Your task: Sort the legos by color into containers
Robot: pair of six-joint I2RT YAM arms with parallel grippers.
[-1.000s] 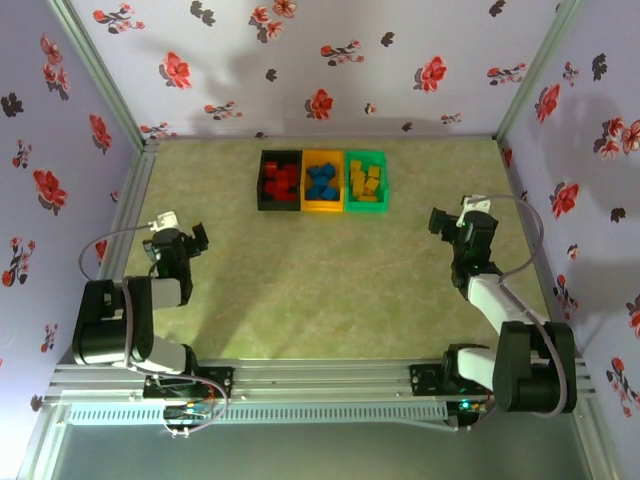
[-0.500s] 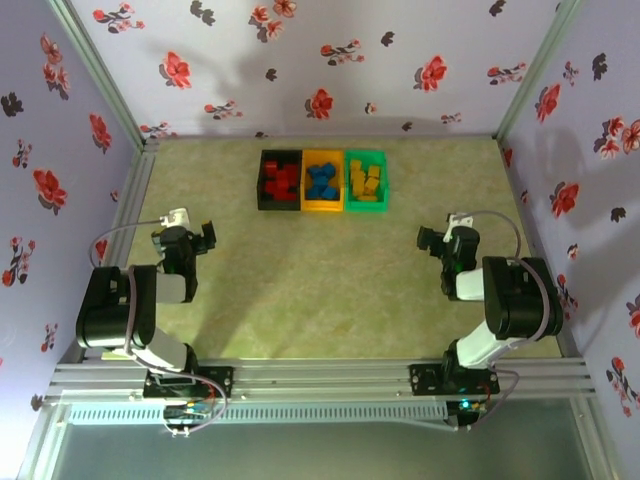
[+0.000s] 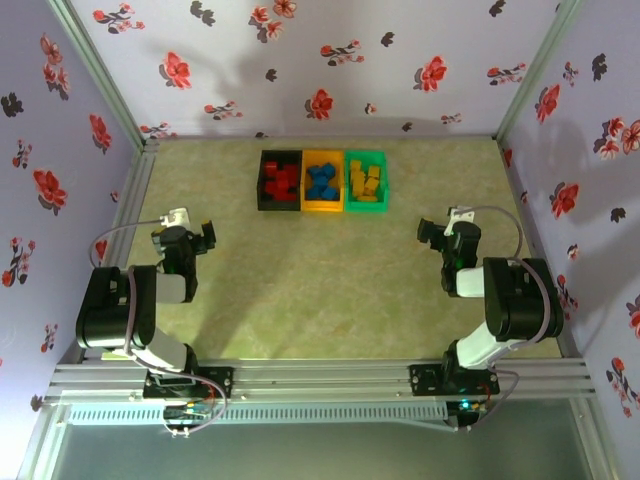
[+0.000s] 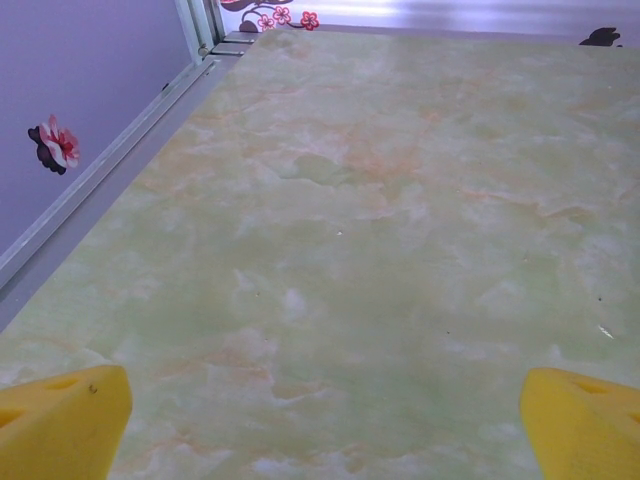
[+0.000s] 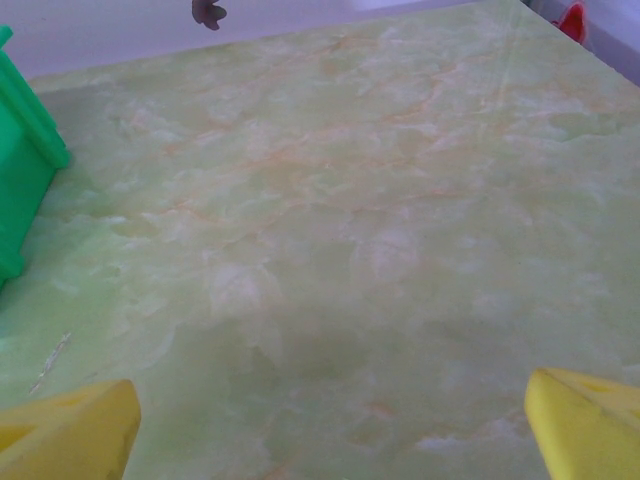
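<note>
Three bins stand side by side at the back of the table. The black bin [image 3: 261,182] holds red legos [image 3: 282,180], the orange bin [image 3: 322,209] holds blue legos [image 3: 321,181], and the green bin [image 3: 366,153] holds yellow legos [image 3: 366,183]. My left gripper [image 3: 200,238] hangs low over bare table at the left, open and holding nothing [image 4: 325,425]. My right gripper [image 3: 432,232] is at the right, also open with nothing between its yellow fingertips [image 5: 65,430]. A corner of the green bin [image 5: 25,170] sits far left in the right wrist view.
Flowered walls enclose the marbled green table [image 3: 320,280] on three sides. A metal rail [image 4: 90,190] runs along the left wall close to my left gripper. Both arms are folded back near their bases at the front edge.
Over the last second the right arm folded back towards its base and its gripper shifted slightly left. The left gripper moved a little forward. Since half a second ago almost nothing moved.
</note>
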